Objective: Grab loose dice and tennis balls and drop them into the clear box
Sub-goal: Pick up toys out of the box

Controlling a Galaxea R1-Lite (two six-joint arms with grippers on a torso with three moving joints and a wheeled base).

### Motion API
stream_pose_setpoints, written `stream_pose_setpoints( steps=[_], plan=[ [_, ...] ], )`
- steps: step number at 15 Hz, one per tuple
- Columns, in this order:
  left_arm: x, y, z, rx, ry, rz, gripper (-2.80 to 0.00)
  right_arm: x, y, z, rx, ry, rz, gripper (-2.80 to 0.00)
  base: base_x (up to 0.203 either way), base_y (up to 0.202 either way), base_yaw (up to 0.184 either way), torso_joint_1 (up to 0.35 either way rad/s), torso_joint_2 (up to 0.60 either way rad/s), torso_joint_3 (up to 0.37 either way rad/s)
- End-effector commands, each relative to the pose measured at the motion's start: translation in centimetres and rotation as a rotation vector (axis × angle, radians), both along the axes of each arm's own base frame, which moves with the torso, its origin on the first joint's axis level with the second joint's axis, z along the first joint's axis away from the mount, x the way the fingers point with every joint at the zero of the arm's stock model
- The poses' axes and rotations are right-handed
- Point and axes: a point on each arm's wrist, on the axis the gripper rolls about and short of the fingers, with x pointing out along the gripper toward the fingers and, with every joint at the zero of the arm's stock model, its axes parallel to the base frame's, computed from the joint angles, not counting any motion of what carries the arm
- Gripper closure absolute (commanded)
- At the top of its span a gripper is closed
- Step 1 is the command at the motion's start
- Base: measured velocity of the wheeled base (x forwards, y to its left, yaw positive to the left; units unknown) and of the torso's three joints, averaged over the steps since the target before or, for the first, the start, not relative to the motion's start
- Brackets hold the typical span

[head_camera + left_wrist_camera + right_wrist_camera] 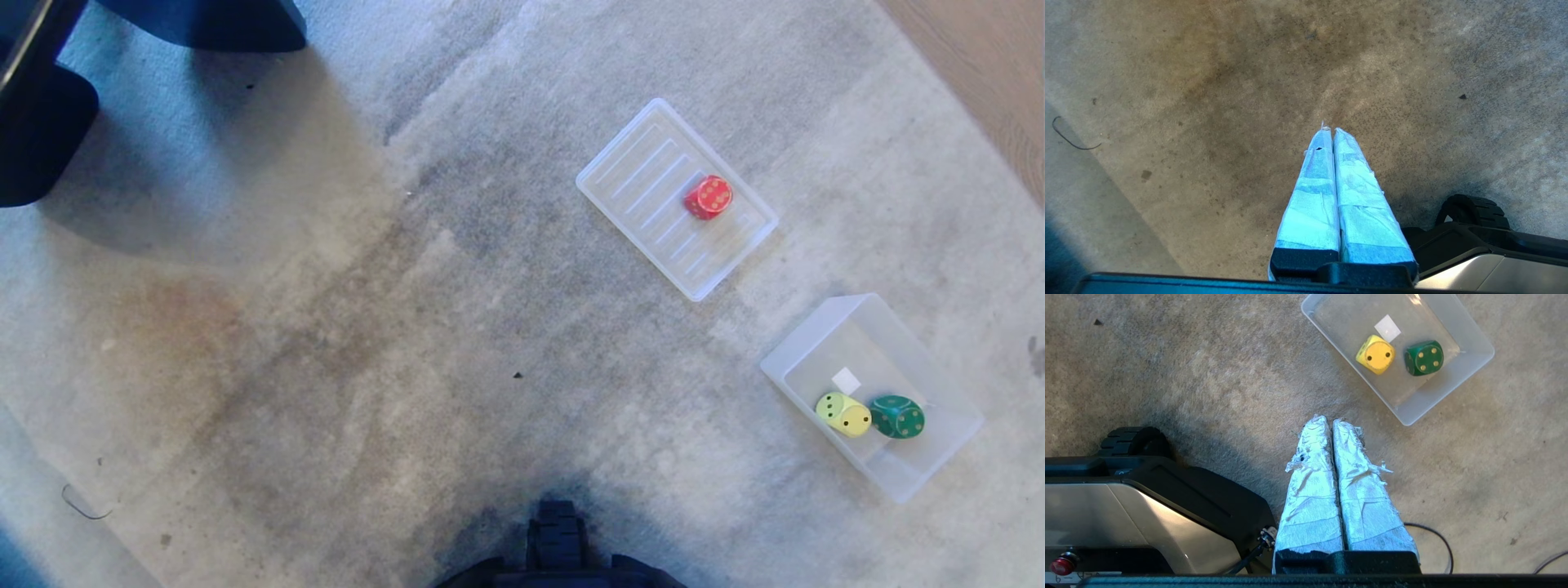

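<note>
The clear box [939, 384] [1478, 345] rests on the carpet at the right, holding a yellow die [845, 413] [1375, 354] and a dark green die [897, 416] [1424, 357] side by side. A red die [708, 197] lies on the flat ribbed tray [637, 175] farther away. No tennis balls are in view. My right gripper [1332, 421] hangs shut and empty over bare carpet, short of the box's near corner. My left gripper [1332, 131] is shut and empty above stained carpet. Neither gripper shows in the head view.
My own base [559, 555] [1147, 506] sits at the near edge, with a wheel [1474, 210] beside the left gripper. Dark furniture legs [49, 122] stand at the far left. Wood floor [988, 73] begins past the carpet at the far right. A cable [1437, 539] loops near the right gripper.
</note>
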Motion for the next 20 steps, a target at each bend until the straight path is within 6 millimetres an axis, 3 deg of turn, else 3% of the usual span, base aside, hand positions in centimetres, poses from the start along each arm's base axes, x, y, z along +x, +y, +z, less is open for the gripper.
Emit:
stream_pose_setpoints(
  steps=[1,20],
  plan=[
    [0.0,0.0,0.0,-0.001,0.0,0.001,0.0,-0.06,0.01,-0.06,-0.003,-0.005,0.006,0.0,0.0,0.0,0.0,0.0,0.0,0.0],
    [0.0,0.01,-0.01,-0.008,0.001,0.003,0.0,-0.05,0.01,-0.1,0.004,-0.003,0.002,0.0,0.0,0.0,0.0,0.0,0.0,0.0]
  ],
)
